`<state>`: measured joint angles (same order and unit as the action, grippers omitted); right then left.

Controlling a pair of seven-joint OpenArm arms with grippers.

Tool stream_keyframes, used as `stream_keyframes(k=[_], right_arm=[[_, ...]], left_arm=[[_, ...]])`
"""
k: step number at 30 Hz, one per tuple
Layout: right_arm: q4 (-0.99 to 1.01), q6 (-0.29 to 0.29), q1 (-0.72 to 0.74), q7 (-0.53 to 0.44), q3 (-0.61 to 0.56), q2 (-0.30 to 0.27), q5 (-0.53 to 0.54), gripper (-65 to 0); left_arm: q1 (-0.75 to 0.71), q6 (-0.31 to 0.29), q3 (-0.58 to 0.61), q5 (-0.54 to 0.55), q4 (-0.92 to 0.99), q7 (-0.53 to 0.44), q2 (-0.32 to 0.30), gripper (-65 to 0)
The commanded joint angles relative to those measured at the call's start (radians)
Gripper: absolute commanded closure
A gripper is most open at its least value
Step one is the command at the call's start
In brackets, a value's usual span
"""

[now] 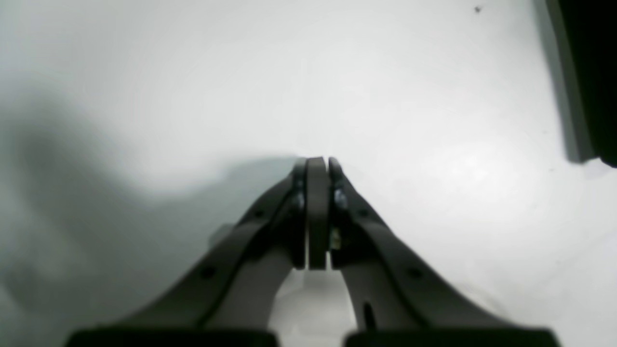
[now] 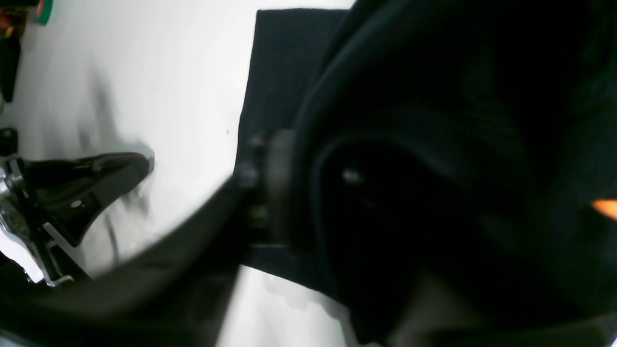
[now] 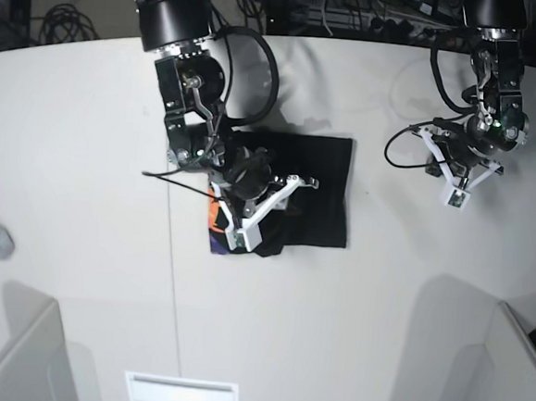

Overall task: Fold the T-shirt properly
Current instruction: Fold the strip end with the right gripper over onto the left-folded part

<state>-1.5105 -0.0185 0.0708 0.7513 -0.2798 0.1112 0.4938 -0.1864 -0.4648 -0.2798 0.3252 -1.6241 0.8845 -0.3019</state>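
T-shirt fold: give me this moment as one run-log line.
T-shirt: partly folded on table | right pincer: over shirt's print edge, grip unclear | left pincer: shut, empty, off the shirt

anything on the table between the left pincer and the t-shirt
Nothing visible. In the base view only bare white table lies between the left pincer and the near edge of the black T-shirt. The right pincer is already over the shirt.

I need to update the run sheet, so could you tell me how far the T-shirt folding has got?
Done: the T-shirt is only partly folded. In hand: the right gripper is over its print edge, cloth against its jaws. The left gripper sits shut, away. Left: finishing the fold.
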Motion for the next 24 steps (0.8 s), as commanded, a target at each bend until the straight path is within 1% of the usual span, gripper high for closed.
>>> stream_keyframes(k=[1, 2, 3, 4, 6, 13, 19, 24], right_arm=[[-0.015, 0.007, 0.019, -0.017, -0.003, 0.009, 0.015, -22.5], [-0.015, 0.007, 0.019, -0.017, -0.003, 0.009, 0.015, -26.7], [-0.015, 0.007, 0.019, -0.017, -0.003, 0.009, 0.015, -29.4], [-0.015, 0.007, 0.019, -0.017, -0.003, 0.009, 0.015, -30.3], [-0.015, 0.007, 0.019, -0.017, -0.008, 0.009, 0.015, -30.6], [-0.015, 0.007, 0.025, -0.019, -0.123, 0.009, 0.015, -31.1], [-0.017, 0.007, 0.048, -0.019, -0.178, 0.009, 0.015, -30.8], [0.012, 0.007, 0.082, -0.019, -0.275, 0.025, 0.013, -30.8]], left_arm=[[0.008, -0.005, -0.005, 0.009, -0.017, -0.012, -0.010, 0.0], [0.008, -0.005, -0.005, 0.009, -0.017, -0.012, -0.010, 0.0], [0.008, -0.005, -0.005, 0.009, -0.017, -0.012, -0.010, 0.0], [0.008, -0.005, -0.005, 0.009, -0.017, -0.012, -0.010, 0.0], [0.008, -0.005, -0.005, 0.009, -0.017, -0.012, -0.010, 0.0], [0.008, -0.005, -0.005, 0.001, -0.017, -0.012, -0.010, 0.0], [0.008, -0.005, -0.006, 0.001, -0.017, -0.012, -0.010, 0.0], [0.009, -0.005, -0.006, 0.001, -0.017, -0.012, -0.010, 0.0]])
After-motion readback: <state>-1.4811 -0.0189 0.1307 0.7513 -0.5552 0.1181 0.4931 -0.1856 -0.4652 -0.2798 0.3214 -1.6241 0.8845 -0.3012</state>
